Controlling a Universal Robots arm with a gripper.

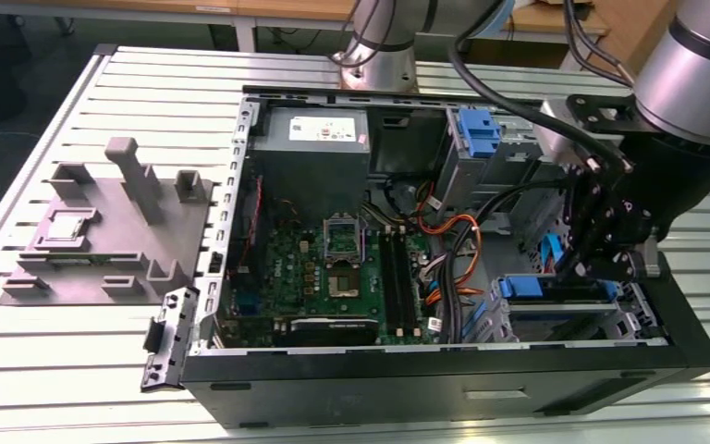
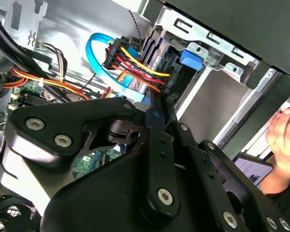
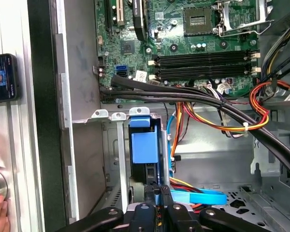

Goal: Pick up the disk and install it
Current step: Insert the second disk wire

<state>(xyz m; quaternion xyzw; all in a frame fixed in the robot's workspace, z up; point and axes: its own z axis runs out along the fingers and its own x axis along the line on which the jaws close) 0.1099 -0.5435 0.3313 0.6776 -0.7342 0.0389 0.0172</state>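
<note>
My gripper (image 3: 157, 195) hangs low inside the case (image 1: 454, 365), at the drive bay (image 3: 117, 159) in the corner on the exterior view's right. My fingers (image 3: 150, 193) are drawn close together, and a thin sliver of blue shows between them. I judge that I am pinching the dark middle part of the disk (image 3: 145, 145), between the blue ends of its rail. The disk stands edge-on in the bay, its blue rail up towards me and its dark body below. In the exterior view it shows as a blue strip in that bay, just under my gripper.

I expect it to be stiff, dense and rather heavy for its size, with smooth metal faces that would slip. Knocks and twisting would harm it. The plastic rails are the sensible hold, since they give a little and have edges to catch, but a pinch on one thin rail could let the disk swing. So I would keep it square to the bay.

Just beside the bay, a flat blue cable (image 3: 203, 197) and a bundle of red, yellow and orange wires (image 3: 208, 116) run close enough to snag. Beyond them lies the board (image 3: 183, 43). Outside the case wall, a person's hand (image 2: 285, 130) holds a small object.
</note>
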